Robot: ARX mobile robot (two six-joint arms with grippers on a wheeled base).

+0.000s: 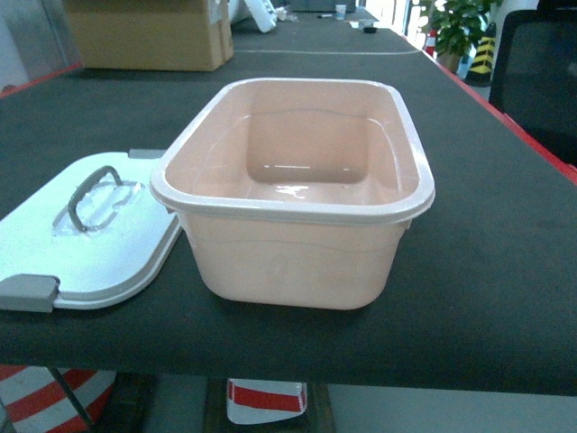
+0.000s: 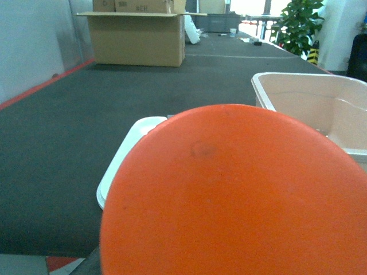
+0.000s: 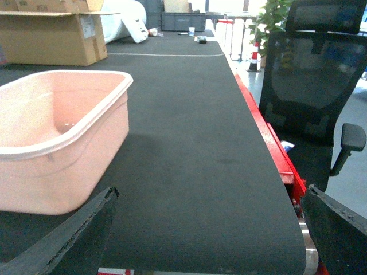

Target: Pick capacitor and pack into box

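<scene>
The box (image 1: pixel 293 212), a pale peach-pink tub with a white rim, stands open and empty in the middle of the dark table. Its white lid (image 1: pixel 117 253) with a grey handle lies flat to the left, touching the box. In the left wrist view an orange round capacitor (image 2: pixel 235 195) fills the lower frame, held up close to the camera, left of the box (image 2: pixel 321 97) and short of the lid (image 2: pixel 123 157). It hides my left gripper's fingers. My right gripper (image 3: pixel 209 229) is open and empty, low at the table's near edge, right of the box (image 3: pixel 57 166). Neither gripper shows in the head view.
A brown cardboard carton (image 1: pixel 149 32) stands at the far left of the table. A black office chair (image 3: pixel 312 86) is beyond the table's red right edge (image 3: pixel 275 154). A potted plant (image 1: pixel 455 27) stands far back right. Red-and-white striped markers (image 1: pixel 266 397) are under the table's front edge.
</scene>
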